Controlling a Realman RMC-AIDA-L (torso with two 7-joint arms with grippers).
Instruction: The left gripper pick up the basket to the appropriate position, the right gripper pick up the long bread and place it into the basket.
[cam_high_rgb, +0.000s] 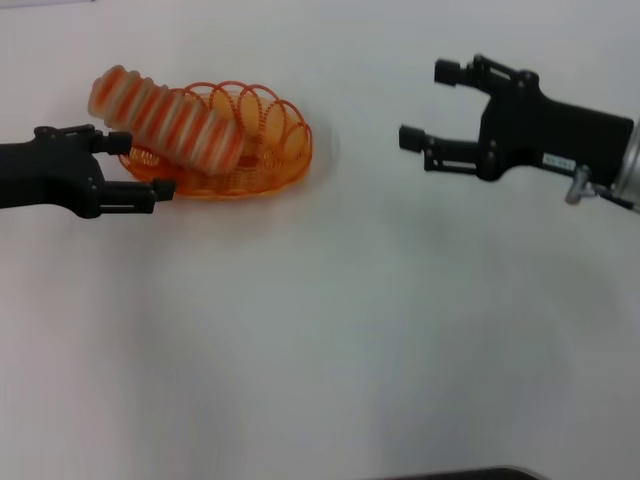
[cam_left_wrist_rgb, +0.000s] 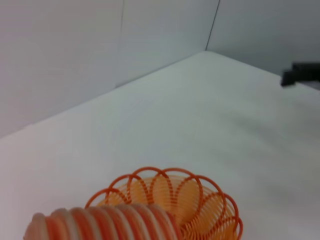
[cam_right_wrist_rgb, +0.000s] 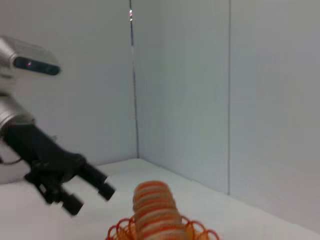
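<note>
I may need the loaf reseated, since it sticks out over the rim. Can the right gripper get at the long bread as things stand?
Probably yes. The right gripper hangs open with bare table between it and the basket; the long bread lies exposed on top.

The long bread (cam_right_wrist_rgb: 154, 210) rests in the basket (cam_right_wrist_rgb: 200, 233), one end standing above its looped rim. The left gripper (cam_right_wrist_rgb: 87, 192) hovers just beside the basket, fingers parted, over the white counter (cam_right_wrist_rgb: 250, 215).

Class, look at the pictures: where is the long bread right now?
In the head view, the long bread lies tilted in the basket on the robot's left, one end sticking out over the rim above the left end effector.
</note>
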